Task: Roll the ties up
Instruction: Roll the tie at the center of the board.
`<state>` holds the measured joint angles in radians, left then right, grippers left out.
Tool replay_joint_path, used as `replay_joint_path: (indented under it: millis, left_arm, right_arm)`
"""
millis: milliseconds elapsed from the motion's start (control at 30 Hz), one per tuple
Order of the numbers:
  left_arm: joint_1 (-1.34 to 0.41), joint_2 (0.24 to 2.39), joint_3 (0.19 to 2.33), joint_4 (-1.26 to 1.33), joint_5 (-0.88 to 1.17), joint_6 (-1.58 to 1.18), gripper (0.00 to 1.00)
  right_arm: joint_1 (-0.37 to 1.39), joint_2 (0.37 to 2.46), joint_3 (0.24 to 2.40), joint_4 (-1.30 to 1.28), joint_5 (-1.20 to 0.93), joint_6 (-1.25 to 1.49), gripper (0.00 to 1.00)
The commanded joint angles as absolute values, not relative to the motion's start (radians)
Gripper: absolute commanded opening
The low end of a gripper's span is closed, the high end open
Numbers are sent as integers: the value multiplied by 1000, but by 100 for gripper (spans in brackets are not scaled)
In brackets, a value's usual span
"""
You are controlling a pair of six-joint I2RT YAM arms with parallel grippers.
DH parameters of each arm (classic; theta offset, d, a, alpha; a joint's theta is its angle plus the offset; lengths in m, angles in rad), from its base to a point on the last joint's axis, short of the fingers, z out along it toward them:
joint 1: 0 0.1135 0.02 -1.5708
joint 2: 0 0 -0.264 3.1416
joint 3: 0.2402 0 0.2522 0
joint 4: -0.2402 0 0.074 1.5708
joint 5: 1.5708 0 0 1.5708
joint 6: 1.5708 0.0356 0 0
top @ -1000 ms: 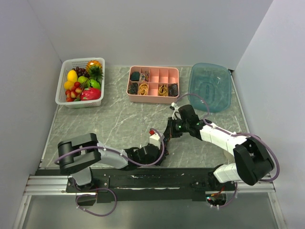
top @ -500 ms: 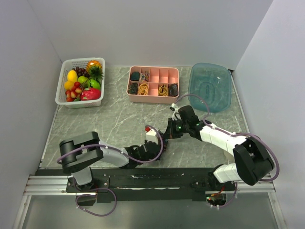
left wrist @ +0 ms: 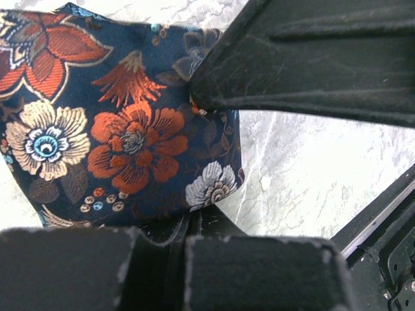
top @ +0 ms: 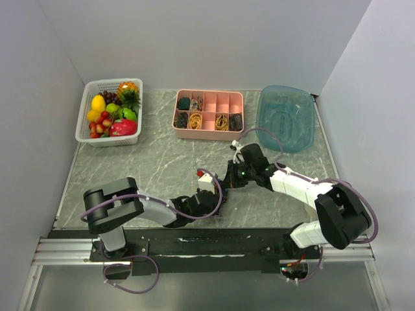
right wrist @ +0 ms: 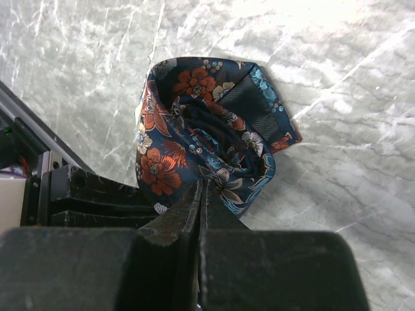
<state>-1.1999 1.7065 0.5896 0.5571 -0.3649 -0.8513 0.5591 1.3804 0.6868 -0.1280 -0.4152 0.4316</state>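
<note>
A navy tie [right wrist: 194, 123] with orange, blue and tan flowers lies as a loose roll on the marble table, its tail end folded out to the right. My right gripper [right wrist: 203, 186] is shut on the roll's near edge. In the left wrist view the tie [left wrist: 117, 129] fills the upper left. My left gripper [left wrist: 187, 223] is shut at its lower edge, pinching the fabric. The right gripper's finger [left wrist: 311, 58] presses on the tie from the upper right. In the top view both grippers, left [top: 211, 199] and right [top: 228, 180], meet at the table's front middle and hide the tie.
A pink divided box [top: 207, 92] at the back middle holds rolled ties and yellow bands. A white fruit basket [top: 86, 103] stands back left, a blue-green tub [top: 285, 91] back right. The black base rail [top: 214, 246] runs close in front of the grippers.
My left gripper has shifted farther onto the table, closing in beside the right gripper. The right arm has barely moved.
</note>
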Motion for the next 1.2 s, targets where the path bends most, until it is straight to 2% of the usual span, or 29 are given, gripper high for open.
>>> replay_joint_path:
  millis: [0, 200, 533, 867, 1167]
  left_arm:
    - [-1187, 1726, 606, 549, -408, -838, 1]
    - [-1187, 1721, 604, 546, -411, -836, 1]
    - [-1187, 1727, 614, 535, -410, -830, 1]
    - [-1186, 1717, 611, 512, -411, -825, 1]
    - [-1172, 1695, 588, 500, -410, -828, 1]
  right_arm:
    - [565, 1322, 770, -147, -370, 413, 0]
    - [540, 1356, 922, -160, -316, 379, 0]
    - [534, 1758, 1074, -153, -414, 359, 0]
    - [589, 1839, 1118, -229, -360, 334, 0]
    - [624, 1844, 1071, -310, -319, 325, 0]
